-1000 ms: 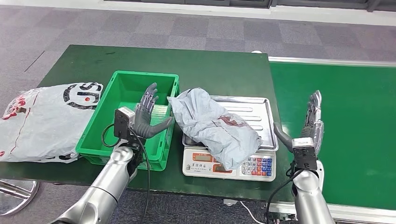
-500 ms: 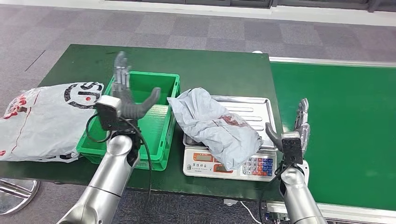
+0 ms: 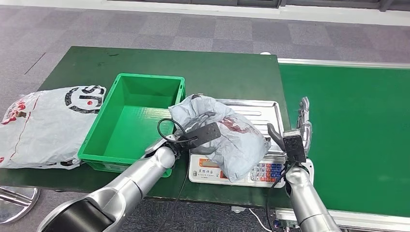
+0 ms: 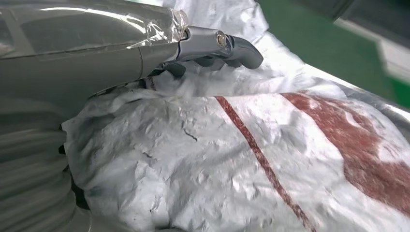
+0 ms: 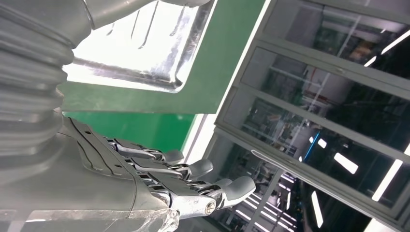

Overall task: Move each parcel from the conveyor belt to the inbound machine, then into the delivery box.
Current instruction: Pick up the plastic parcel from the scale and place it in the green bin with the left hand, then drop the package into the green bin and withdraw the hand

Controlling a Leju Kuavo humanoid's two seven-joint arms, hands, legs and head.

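- The grey parcel [image 3: 227, 135] is being supported on the steel tray of the inbound machine [image 3: 263, 112], a weighing scale on the green table [image 3: 217, 67].
- The parcel is being pressed from its crate side by the left hand [image 3: 200, 128], fingers laid over the crumpled wrapping; whether it is actually being gripped cannot be told.
- The right hand [image 3: 300, 128] is being held upright beside the scale, fingers straight and apart, nothing in it.
- The green delivery box [image 3: 104, 130] is being flanked by a white bag [image 3: 43, 125].
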